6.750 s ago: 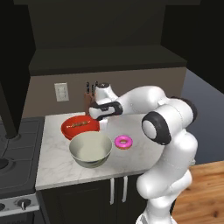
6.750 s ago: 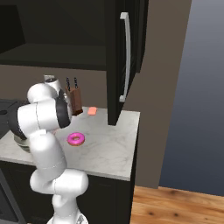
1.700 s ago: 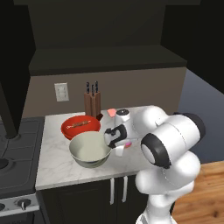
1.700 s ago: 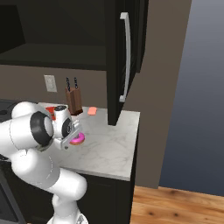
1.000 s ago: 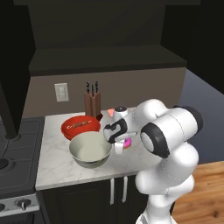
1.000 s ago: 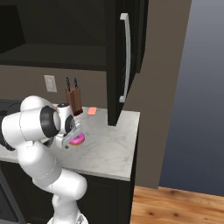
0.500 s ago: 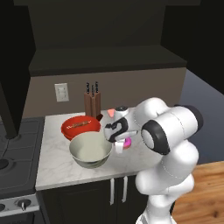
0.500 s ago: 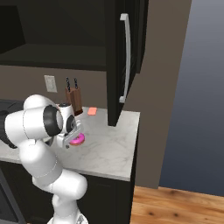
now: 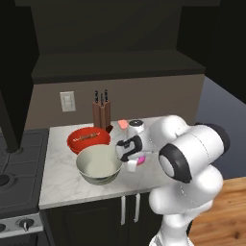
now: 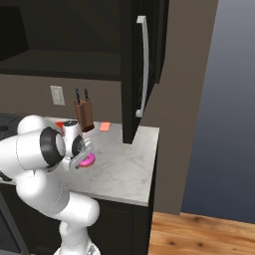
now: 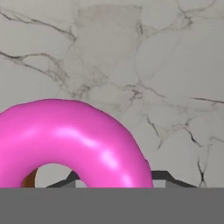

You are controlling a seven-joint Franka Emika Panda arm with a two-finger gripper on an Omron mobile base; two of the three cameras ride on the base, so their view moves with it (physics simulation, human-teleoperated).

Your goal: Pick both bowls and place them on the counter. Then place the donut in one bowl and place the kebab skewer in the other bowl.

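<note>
left base view has both bowls on the counter (image 9: 62, 182): red bowl (image 9: 89, 140) at the far left with the kebab skewer (image 9: 86, 137) lying in it, cream-grey bowl (image 9: 99, 166) nearer and just right of it, looks empty. gripper (image 9: 133, 163) is down at the counter just right of the cream-grey bowl, over the donut (image 9: 140, 161), of which a sliver of pink shows past the hand. knife block (image 9: 101, 115) stands at the back wall, small orange-pink item (image 9: 123, 124) beside it, wall outlet (image 9: 67, 101) to the left, dark stove top (image 9: 17, 158) at the left edge.

right base view hides the bowls behind the arm, but shows the donut (image 10: 87, 160) more plainly, flat on the marble near the middle of the slab, with the gripper (image 10: 78, 160) right at it. it adds a tall dark cabinet with a long silver handle (image 10: 144, 64) to the right of the counter, and wood floor (image 10: 199, 234) below.

hand view is tight on the donut (image 11: 70, 142): pink icing up, brown dough visible at the hole, veined marble (image 11: 153, 65) behind. cannot tell whether the fingers are clamped on the donut or apart; the tips are hidden by it.
</note>
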